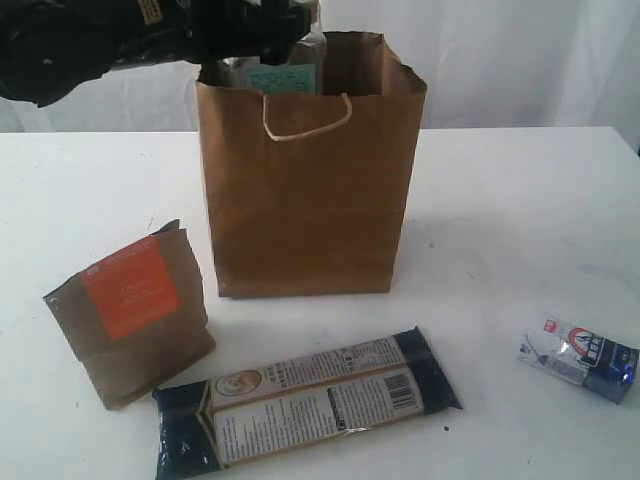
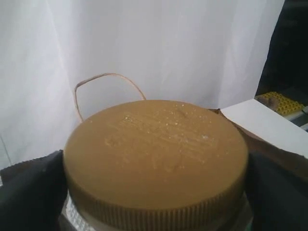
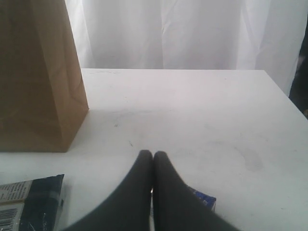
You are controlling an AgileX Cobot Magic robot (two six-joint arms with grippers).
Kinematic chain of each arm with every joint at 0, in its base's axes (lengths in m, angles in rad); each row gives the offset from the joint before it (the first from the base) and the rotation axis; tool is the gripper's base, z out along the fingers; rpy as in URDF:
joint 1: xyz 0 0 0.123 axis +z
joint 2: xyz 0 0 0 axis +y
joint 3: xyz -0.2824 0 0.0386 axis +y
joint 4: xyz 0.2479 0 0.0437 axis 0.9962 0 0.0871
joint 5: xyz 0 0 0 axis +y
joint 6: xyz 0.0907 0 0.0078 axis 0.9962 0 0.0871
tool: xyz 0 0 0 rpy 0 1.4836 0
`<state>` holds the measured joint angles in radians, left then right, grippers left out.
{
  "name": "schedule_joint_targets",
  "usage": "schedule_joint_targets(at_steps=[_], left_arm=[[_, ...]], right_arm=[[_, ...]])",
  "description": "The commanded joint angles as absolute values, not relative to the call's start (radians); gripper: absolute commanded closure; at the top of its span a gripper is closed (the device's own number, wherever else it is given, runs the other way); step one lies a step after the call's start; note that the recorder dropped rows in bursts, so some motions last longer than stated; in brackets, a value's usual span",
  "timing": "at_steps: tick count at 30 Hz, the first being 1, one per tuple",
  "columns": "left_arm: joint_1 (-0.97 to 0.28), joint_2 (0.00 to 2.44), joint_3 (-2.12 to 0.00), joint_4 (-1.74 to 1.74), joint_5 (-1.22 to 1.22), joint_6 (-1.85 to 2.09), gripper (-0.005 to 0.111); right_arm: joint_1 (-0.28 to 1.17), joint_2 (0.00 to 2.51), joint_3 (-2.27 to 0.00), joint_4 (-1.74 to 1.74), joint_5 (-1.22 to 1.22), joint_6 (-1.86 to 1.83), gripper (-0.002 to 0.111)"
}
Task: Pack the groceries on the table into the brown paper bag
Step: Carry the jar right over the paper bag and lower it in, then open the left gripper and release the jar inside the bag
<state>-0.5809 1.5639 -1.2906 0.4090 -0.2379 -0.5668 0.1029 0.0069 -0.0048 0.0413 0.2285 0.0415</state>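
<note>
Gripping the gold-lidded clear jar [image 2: 154,159], your left gripper [image 1: 255,35] hangs at the brown paper bag [image 1: 300,200] rim (right gripper [image 3: 153,156] closed, empty).

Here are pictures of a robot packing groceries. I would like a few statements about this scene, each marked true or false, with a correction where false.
1. The left pincer grips the gold-lidded jar at the mouth of the brown paper bag. True.
2. The brown pouch is inside the bag. False: it stands on the table, beside the bag.
3. The long dark-blue packet lies flat in front of the bag. True.
4. The right pincer is wide open. False: it is shut.
</note>
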Motion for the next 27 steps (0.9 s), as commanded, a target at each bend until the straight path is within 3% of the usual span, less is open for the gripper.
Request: schedule_joint_targets(at_steps=[1,6,15,27], left_arm=[[-0.583,1.548,-1.305,0.412,-0.258,-0.576,0.038],[-0.583,1.548,-1.305,0.412,-0.25,-0.576,0.036],[-0.608,1.546,-1.305,0.412,-0.209,-0.576,0.009],[-0.624,1.523,-1.305,0.421,-0.153,-0.576,0.007]], right_arm=[[0.099,0.0,0.0,0.033,0.221,0.047,0.108],[0.099,0.0,0.0,0.033,0.221,0.047,0.108],[0.099,0.0,0.0,0.034,0.221,0.047,0.108],[0.099,0.0,0.0,0.034,0.221,0.047,0.108]])
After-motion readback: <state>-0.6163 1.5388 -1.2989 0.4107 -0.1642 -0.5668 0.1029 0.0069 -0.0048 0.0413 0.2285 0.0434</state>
